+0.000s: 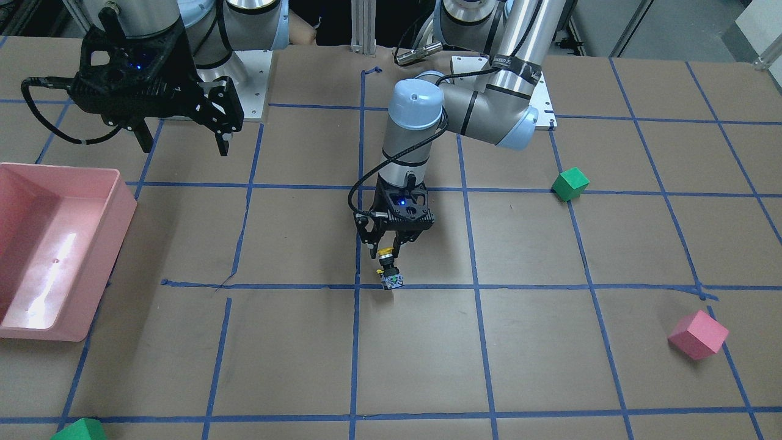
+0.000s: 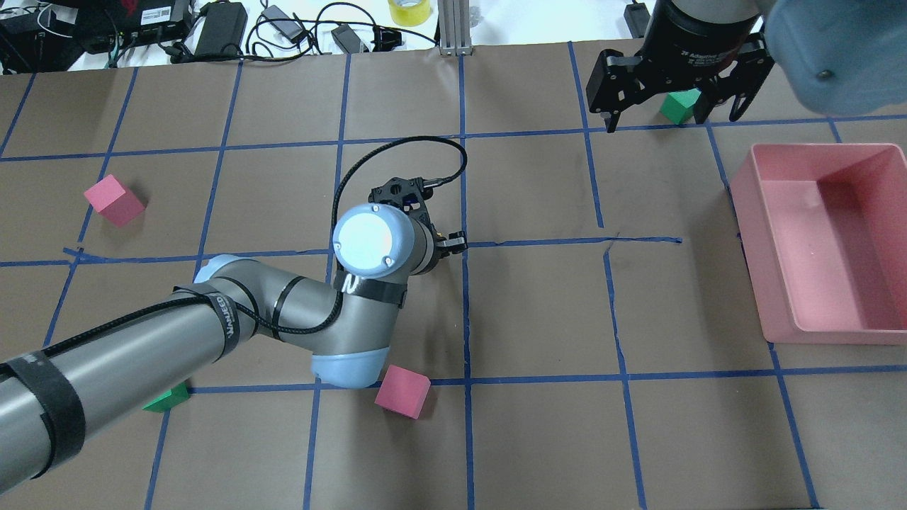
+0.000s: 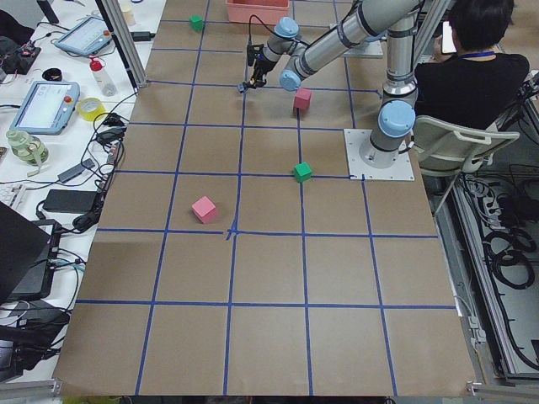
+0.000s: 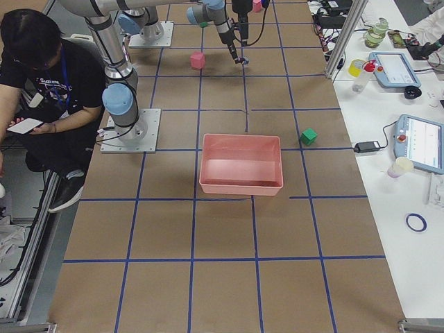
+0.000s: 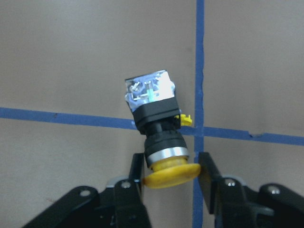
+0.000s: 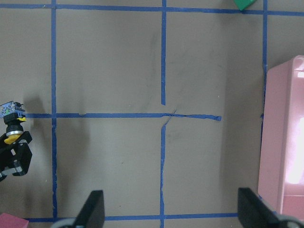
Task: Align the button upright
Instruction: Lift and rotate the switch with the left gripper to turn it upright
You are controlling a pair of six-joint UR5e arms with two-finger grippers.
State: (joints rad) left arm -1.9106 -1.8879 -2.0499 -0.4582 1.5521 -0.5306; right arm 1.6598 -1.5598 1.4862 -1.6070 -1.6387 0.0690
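Button (image 1: 388,269) is held up mid-table (image 1: 427,366), roughly over a blue tape (image 1: 550,286) crossing. Whitish base is up off the surface and the yellow cap is on top, leaning a bit rather than dead straight. Left gripper (image 1: 383,250) comes at it from above, and in the wrist view its fingers (image 5: 207,173) are closed in on the cap's edges, one each side, so it's pinching the cap. Right gripper (image 1: 185,145) hangs up in the air at about 10 o'clock from the button in the front-facing view, fingers spread wide, nothing in them. Same view: pink tray (image 1: 122,244) way out at 9 o'clock, green cube (image 1: 570,183) at 2 o'clock, pink cube (image 1: 698,334) at 4 o'clock, all well apart from the button. Second green cube (image 1: 79,431) pokes in at 8 o'clock on the bottom edge.
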